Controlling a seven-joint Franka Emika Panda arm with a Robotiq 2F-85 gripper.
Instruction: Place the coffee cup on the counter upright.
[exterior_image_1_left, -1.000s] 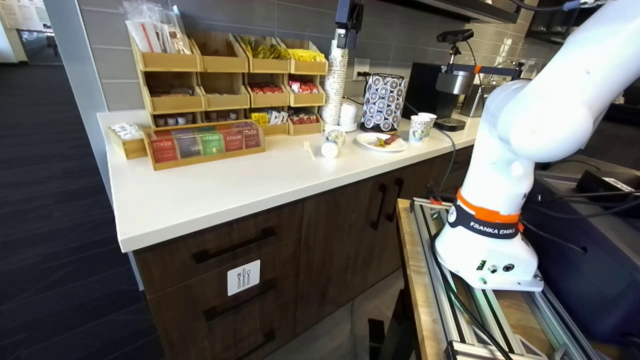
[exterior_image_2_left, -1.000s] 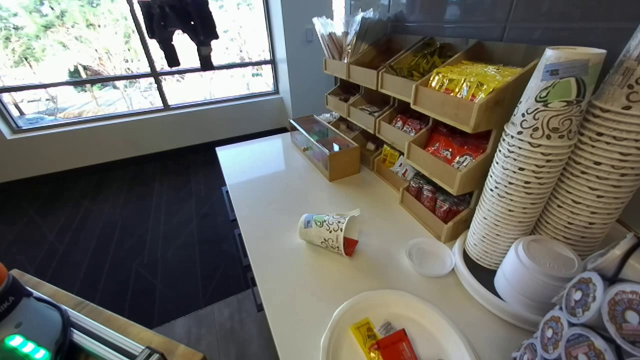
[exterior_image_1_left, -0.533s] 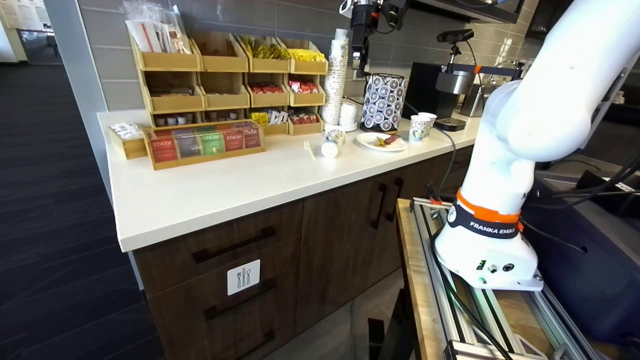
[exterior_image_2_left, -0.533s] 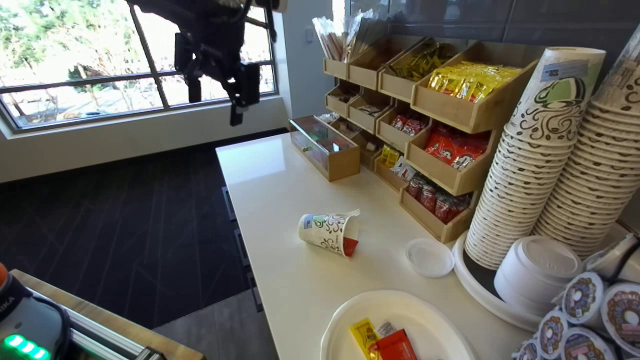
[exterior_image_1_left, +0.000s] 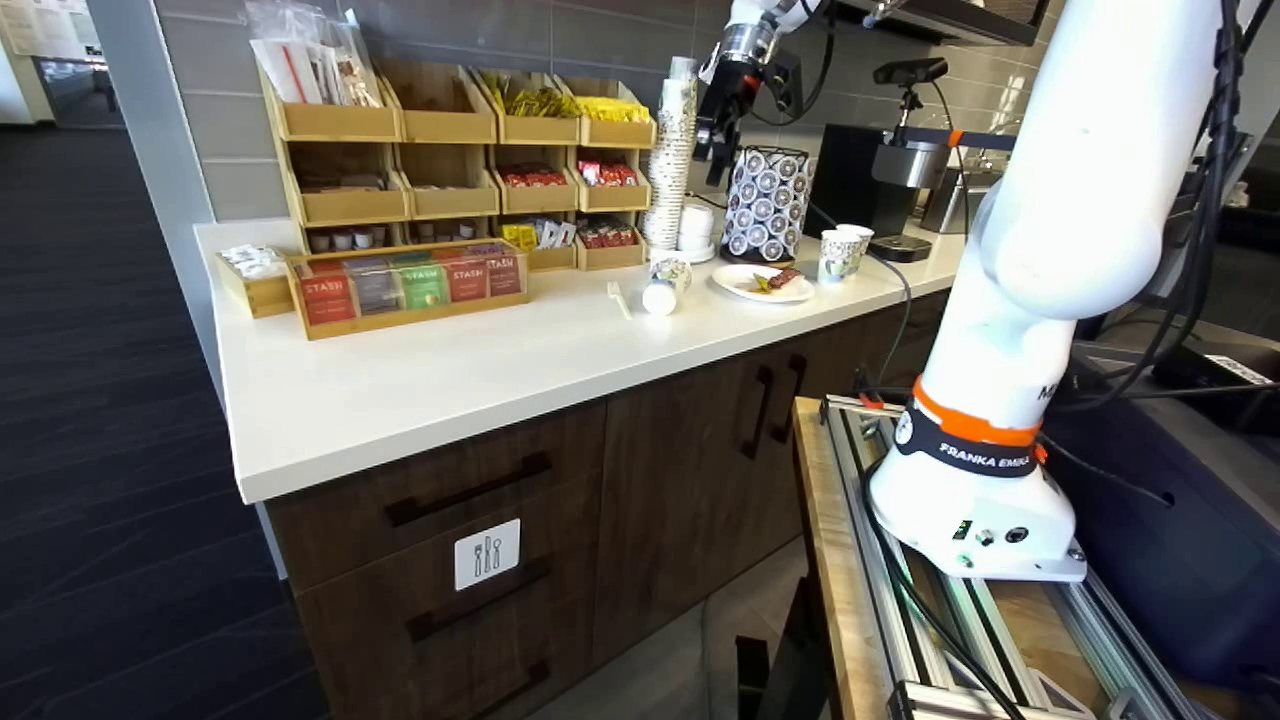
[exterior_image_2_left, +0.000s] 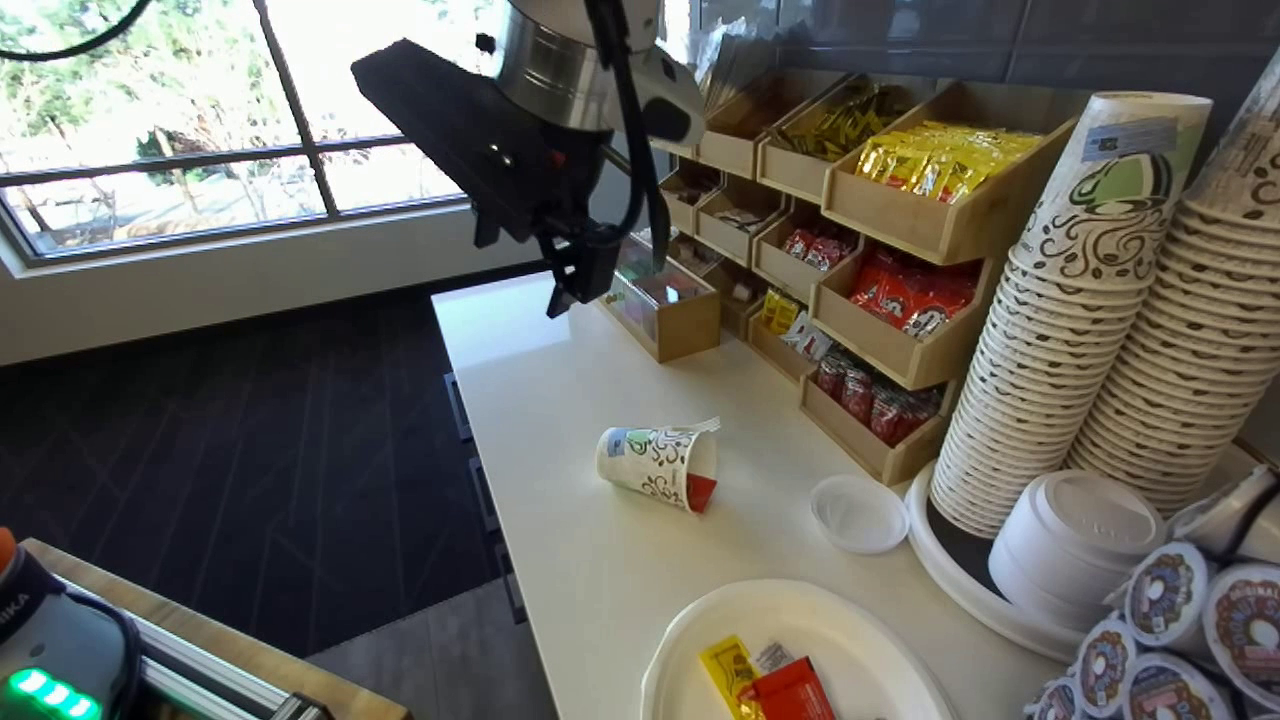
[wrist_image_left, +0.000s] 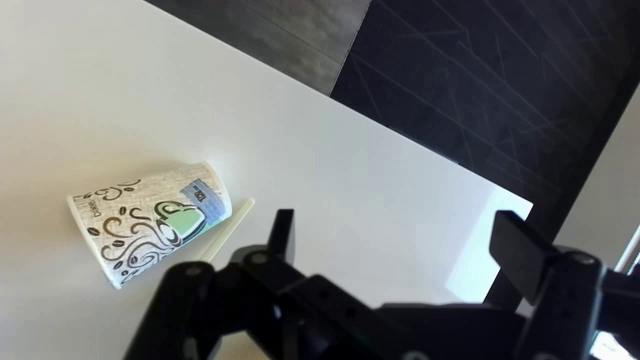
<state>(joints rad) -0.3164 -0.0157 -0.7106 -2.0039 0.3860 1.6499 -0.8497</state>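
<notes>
The coffee cup (exterior_image_1_left: 670, 275) is a white paper cup with a brown and green coffee print. It lies on its side on the off-white counter (exterior_image_1_left: 420, 385). In an exterior view the cup (exterior_image_2_left: 645, 465) has its mouth toward the racks, with a red packet at the mouth. The wrist view shows the cup (wrist_image_left: 150, 220) left of my fingers, its base toward them. My gripper (wrist_image_left: 395, 222) is open, with nothing between its fingers. It hangs tilted above the counter, apart from the cup, in both exterior views (exterior_image_1_left: 712, 160) (exterior_image_2_left: 525, 265).
A pale utensil (wrist_image_left: 227, 232) lies beside the cup's base. A white plate (exterior_image_2_left: 690, 640) with packets, a clear lid (exterior_image_2_left: 858, 515), tall cup stacks (exterior_image_2_left: 1050, 400), a capsule holder (exterior_image_1_left: 768, 205), wooden racks (exterior_image_1_left: 450, 130) and a tea box (exterior_image_1_left: 410, 310) stand around it.
My gripper has come down from high up and tilted; in an exterior view it also moved right, nearer the cup. The cup has not moved.
</notes>
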